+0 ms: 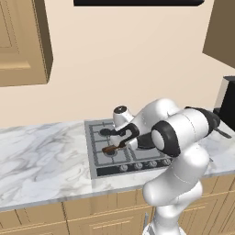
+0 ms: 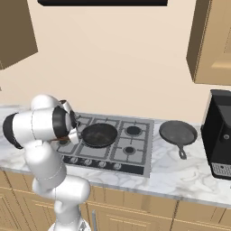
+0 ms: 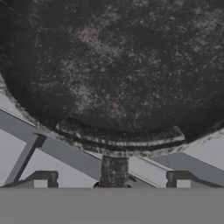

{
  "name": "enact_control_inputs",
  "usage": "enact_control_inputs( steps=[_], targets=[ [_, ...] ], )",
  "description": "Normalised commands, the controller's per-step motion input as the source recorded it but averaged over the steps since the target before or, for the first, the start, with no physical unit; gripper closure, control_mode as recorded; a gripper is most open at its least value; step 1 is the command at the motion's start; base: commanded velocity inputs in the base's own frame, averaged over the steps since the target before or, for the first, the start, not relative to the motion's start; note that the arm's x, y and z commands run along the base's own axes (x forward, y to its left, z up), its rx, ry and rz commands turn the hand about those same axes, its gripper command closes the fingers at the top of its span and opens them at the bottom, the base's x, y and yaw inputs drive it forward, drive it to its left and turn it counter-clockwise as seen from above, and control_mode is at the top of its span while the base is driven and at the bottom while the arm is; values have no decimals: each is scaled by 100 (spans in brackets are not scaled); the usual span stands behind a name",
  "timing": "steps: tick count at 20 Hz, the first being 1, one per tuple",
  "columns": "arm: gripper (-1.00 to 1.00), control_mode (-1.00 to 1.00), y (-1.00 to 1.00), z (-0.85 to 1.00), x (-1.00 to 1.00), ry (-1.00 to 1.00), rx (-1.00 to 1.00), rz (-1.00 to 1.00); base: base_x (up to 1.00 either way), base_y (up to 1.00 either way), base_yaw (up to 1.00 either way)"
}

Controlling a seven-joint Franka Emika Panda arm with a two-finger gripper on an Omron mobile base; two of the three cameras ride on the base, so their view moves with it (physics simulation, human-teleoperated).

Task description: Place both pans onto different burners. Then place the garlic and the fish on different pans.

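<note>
Two pans. The black pan, with its brown wooden handle, sits on the cooktop over the middle burner. The grey pan lies on the marble counter to the cooktop's right, beside a black appliance. Four bare burners show. The gripper hangs at the black pan's handle end, jaws apparently spread, holding nothing.

Left base view: behind the arm, looking forward and down; cooktop mid-frame, fairly near. Right base view: same height, other side; cooktop centre-left, counter running right. Both share the cooktop and wall. Hand view: very close, black pan in upper frame over grates.
</note>
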Motion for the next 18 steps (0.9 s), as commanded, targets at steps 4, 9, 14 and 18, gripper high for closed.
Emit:
enact_control_inputs(
  steps=[4, 9, 14, 18],
  targets=[
    [-100, -100, 0, 34, -11, -9, 3, 0, 0, 0, 0],
    [-100, -100, 0, 36, -12, -6, 4, 0, 0, 0, 0],
    [-100, -100, -6, 35, -19, -2, 4, 0, 0, 0, 0],
    [-100, -100, -18, 35, -24, -1, 1, 0, 0, 0, 0]
  ],
)
